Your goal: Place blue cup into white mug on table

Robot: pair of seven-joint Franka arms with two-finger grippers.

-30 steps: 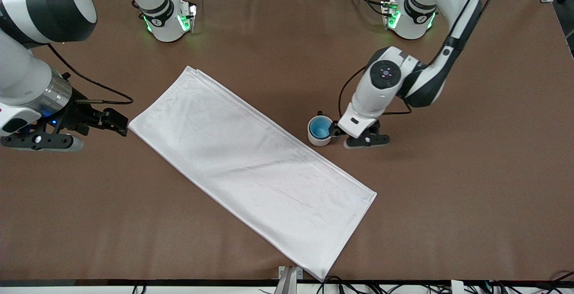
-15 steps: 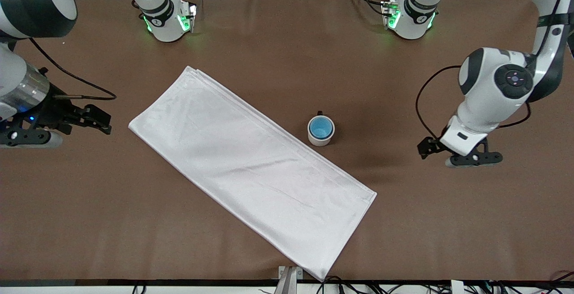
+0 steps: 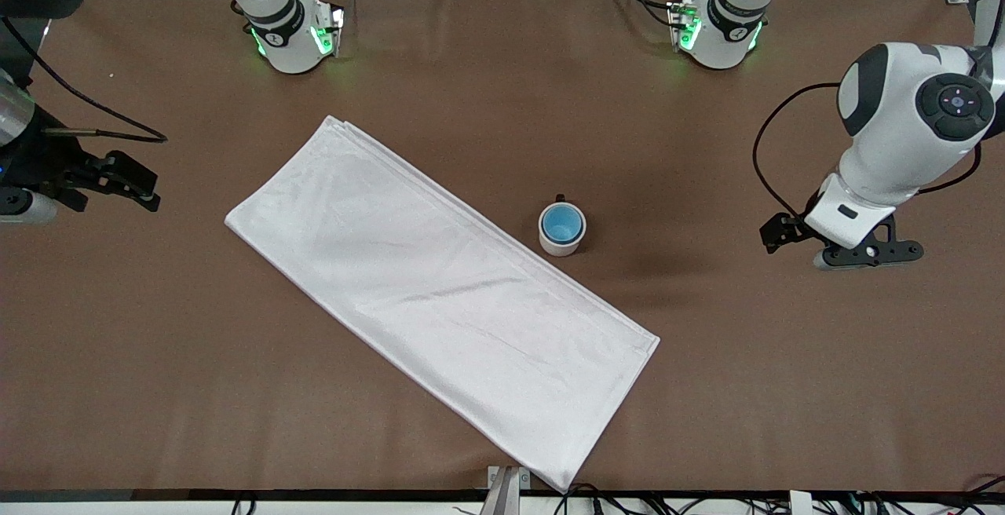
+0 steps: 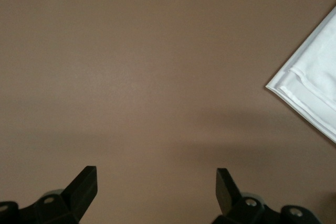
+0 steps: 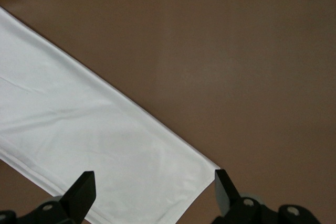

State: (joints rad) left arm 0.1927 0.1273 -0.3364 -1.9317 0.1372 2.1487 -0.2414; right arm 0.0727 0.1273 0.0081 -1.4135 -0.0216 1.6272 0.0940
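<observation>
The blue cup point(image 3: 562, 224) sits inside the white mug point(image 3: 559, 246), which stands upright on the table point(image 3: 707, 358) beside the cloth's long edge, its small dark handle toward the robots' bases. My left gripper point(image 3: 776, 231) hangs open and empty over bare table toward the left arm's end, well apart from the mug. In the left wrist view its fingers point(image 4: 84, 187) frame only brown tabletop. My right gripper point(image 3: 135, 184) is open and empty at the right arm's end, and the right wrist view shows the gripper point(image 5: 153, 192) with a corner of the cloth between its fingers' line of sight.
A large white folded cloth point(image 3: 440, 295) lies diagonally across the middle of the table; one corner of the cloth point(image 4: 315, 93) shows in the left wrist view and the cloth point(image 5: 94, 129) fills part of the right wrist view. Both arm bases stand along the table's edge by the robots.
The left gripper has pulled away from the mug toward the left arm's end of the table. The right gripper has drawn back from the cloth toward its own end. Mug and cup stayed put.
</observation>
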